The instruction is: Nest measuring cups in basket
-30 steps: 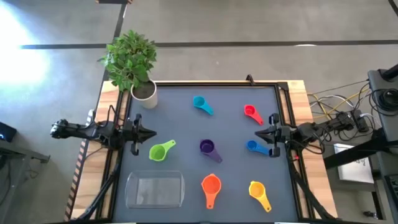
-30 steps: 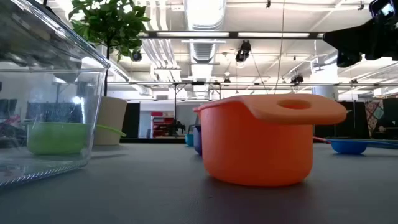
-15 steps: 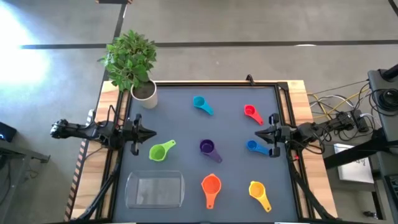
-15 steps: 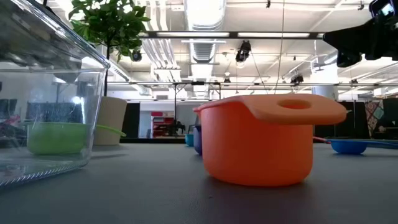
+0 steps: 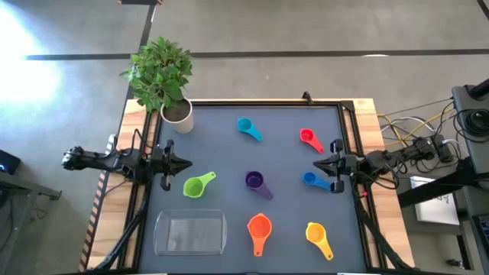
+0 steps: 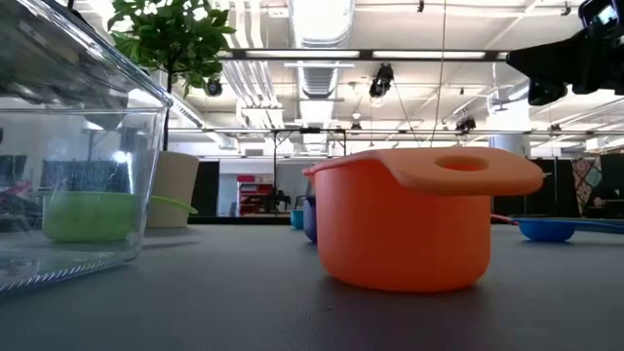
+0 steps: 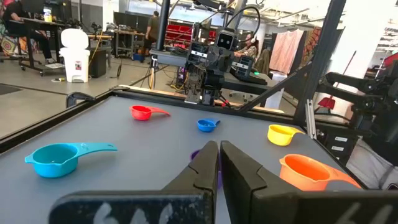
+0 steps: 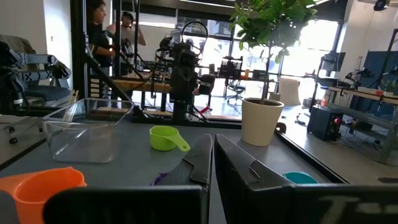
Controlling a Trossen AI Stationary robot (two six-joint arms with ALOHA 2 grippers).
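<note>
Seven measuring cups stand apart on the grey mat in the high view: light blue (image 5: 247, 127), red (image 5: 309, 138), green (image 5: 197, 186), purple (image 5: 255, 182), dark blue (image 5: 312, 179), orange (image 5: 260, 228) and yellow (image 5: 316, 234). The clear basket (image 5: 191, 232) sits near the front left and holds nothing. My left gripper (image 5: 186, 163) hovers shut at the mat's left side, above and left of the green cup. My right gripper (image 5: 317, 163) hovers shut at the right side, just beyond the dark blue cup. The wrist views show both pairs of fingers closed: left (image 7: 219, 163), right (image 8: 213, 158).
A white pot with a green plant (image 5: 177, 113) stands at the far left corner. A dark raised frame (image 5: 263, 102) borders the mat. Open mat lies between the cups. In the low view the orange cup (image 6: 409, 229) fills the foreground, with the basket's wall (image 6: 68, 146) to its left.
</note>
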